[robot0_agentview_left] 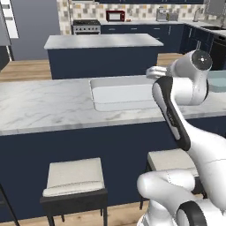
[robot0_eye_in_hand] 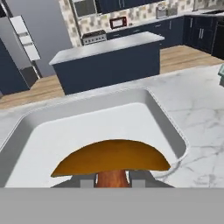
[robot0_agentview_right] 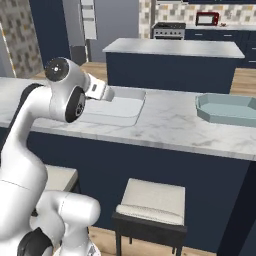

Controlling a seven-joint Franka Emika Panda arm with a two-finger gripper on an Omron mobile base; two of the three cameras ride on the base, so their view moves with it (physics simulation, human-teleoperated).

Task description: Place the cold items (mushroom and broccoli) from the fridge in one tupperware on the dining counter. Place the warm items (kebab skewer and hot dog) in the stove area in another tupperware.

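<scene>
Gripper: its two fingers are clamping the stem of the mushroom.
Mushroom: a brown cap is sitting just above the fingertips and hanging over the white tupperware.
White tupperware: it is standing on the marble dining counter.
Tupperware: a pale blue-green container is resting on the counter, well to the right of the white tupperware.
Arm: it is reaching forward over the counter's near edge.
Stools: they are standing below the counter.
</scene>
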